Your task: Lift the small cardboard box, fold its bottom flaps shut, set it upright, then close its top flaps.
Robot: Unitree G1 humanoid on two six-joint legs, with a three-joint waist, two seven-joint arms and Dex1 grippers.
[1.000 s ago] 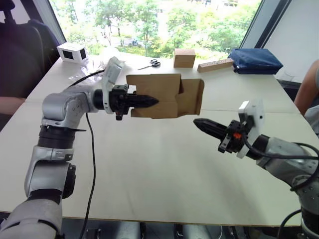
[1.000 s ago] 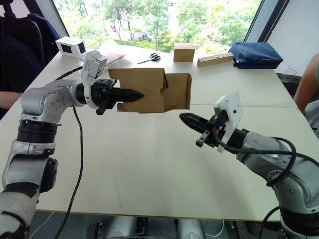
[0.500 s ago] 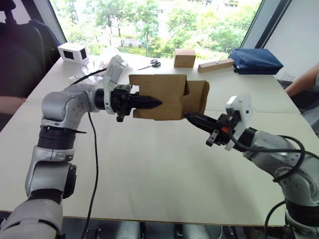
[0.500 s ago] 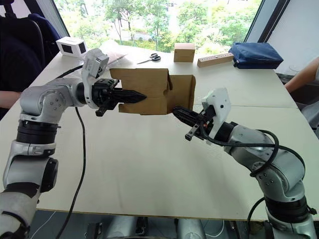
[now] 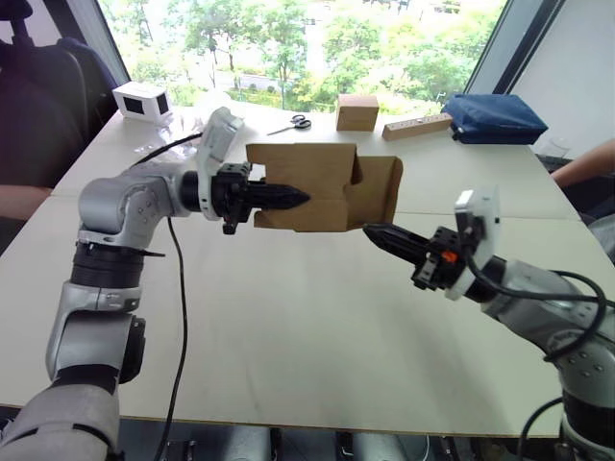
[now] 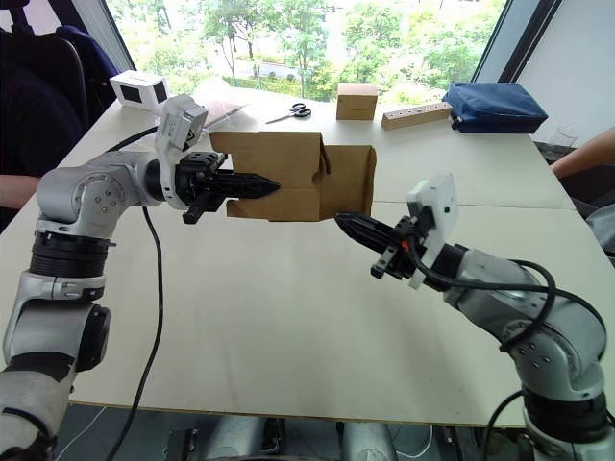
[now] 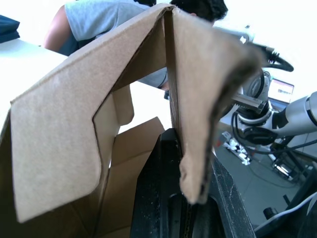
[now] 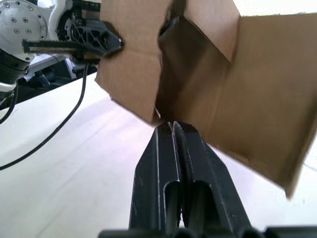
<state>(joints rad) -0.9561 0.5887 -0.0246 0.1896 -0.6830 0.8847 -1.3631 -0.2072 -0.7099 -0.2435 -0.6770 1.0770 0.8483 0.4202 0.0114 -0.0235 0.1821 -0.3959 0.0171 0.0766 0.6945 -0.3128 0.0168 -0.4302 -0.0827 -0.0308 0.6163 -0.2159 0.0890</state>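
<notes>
The small cardboard box (image 5: 306, 179) hangs in the air above the table, lying sideways. My left gripper (image 5: 300, 198) is shut on its left wall, with cardboard pinched between the black fingers (image 7: 163, 168). At the box's right end a brown flap (image 5: 382, 186) stands open; I cannot tell whether it is a top or a bottom flap. My right gripper (image 5: 370, 230) is shut with nothing in it, pointing at the box's lower right corner and just short of it. In the right wrist view its closed tips (image 8: 171, 127) sit right below the open flaps (image 8: 237, 84).
At the table's far edge lie a white box with a dark face (image 5: 141, 100), scissors (image 5: 293, 122), a cube-like brown box (image 5: 356, 111), a wooden block (image 5: 416, 126) and a blue bag (image 5: 492, 117). A person's arm (image 5: 582, 161) rests at the right. A black cable (image 5: 179, 317) trails off the left.
The right gripper reached up to the box's lower right edge half a second ago, then drew back a little. The box stayed put in the left gripper.
</notes>
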